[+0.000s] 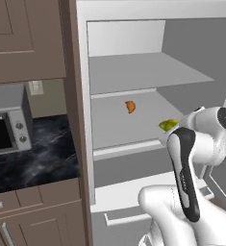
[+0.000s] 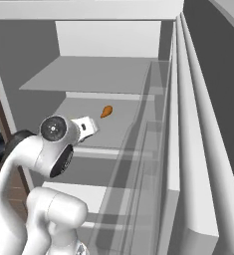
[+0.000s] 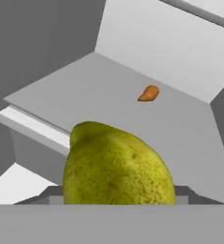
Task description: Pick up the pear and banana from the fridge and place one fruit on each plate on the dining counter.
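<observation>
Pear [image 3: 118, 167]: yellow-green, speckled, close before the hand camera, at the front of the fridge's middle shelf; in the left base view it peeks past the arm.
Claw: fingertips hidden; cannot tell whether it grips the pear.
Fridge [image 1: 133, 72]: open, pale shelves.
Orange wedge [image 1: 130, 106]: farther back on that shelf.

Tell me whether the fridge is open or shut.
Open. The fridge shows its pale inner shelves, with the pear and a small orange item visible inside, and its door swung aside.
</observation>
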Motion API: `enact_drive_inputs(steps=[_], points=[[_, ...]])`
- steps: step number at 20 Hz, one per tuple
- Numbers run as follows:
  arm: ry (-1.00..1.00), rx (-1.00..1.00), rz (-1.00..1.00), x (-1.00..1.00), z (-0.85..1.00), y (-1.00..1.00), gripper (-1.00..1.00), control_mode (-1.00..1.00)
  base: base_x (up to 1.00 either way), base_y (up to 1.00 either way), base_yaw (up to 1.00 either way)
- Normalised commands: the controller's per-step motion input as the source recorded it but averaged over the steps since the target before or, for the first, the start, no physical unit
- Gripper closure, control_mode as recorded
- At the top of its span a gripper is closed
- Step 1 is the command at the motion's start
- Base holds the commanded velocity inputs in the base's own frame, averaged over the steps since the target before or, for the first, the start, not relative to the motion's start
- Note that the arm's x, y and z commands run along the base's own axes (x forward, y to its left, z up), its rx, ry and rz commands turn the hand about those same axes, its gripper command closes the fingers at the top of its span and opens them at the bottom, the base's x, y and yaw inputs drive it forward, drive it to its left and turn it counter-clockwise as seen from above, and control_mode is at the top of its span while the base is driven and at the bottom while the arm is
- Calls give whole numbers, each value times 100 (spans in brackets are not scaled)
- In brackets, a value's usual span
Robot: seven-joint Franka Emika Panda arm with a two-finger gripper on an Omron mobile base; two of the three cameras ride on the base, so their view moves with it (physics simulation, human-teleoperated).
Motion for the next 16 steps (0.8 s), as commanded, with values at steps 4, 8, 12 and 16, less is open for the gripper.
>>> enact_drive_inputs(steps=[4, 8, 12, 16], points=[[14, -8, -14, -19, 2, 20, 100, -100, 0, 0, 0], [0, 0, -15, -7, 0, 1, 100, -100, 0, 0, 0], [-1, 1, -10, -6, 0, 0, 100, -100, 0, 0, 0], [-4, 0, -1, -1, 0, 0, 100, -100, 0, 0, 0]])
